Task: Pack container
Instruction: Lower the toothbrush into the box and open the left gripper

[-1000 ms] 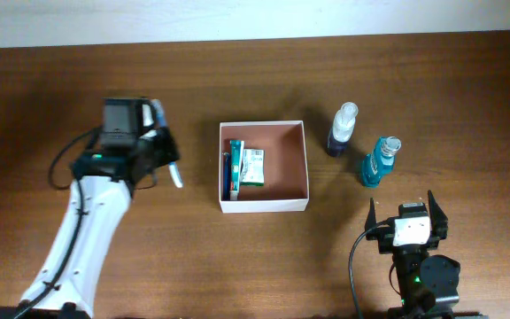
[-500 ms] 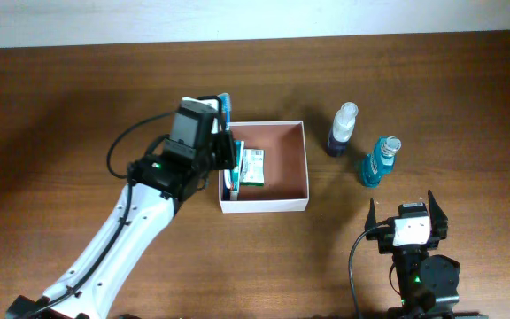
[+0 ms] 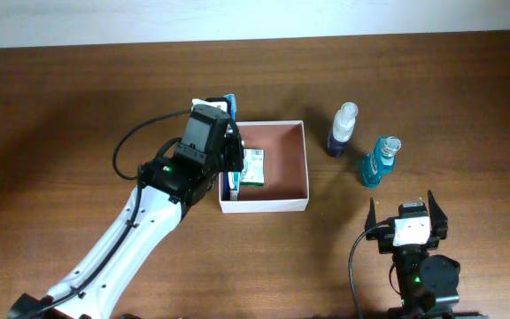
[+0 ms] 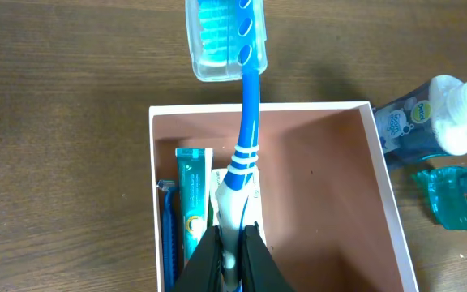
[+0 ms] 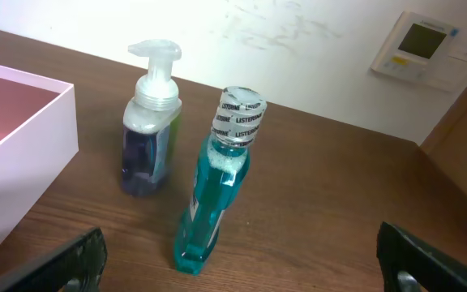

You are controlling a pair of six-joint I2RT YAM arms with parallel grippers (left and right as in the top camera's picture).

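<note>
The container (image 4: 383, 203) lies under the left gripper (image 4: 232, 258), which pinches a toothbrush (image 4: 247, 122) over its left half. The right gripper (image 3: 404, 206) stands wide, well right of it. The handle's end is hidden.

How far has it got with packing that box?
Done: a toothpaste box and a packet lie in the container. In hand: the left gripper is shut on a capped toothbrush, held over the container. Left: the pump bottle and mouthwash stand outside it, near the open, empty right gripper.
</note>
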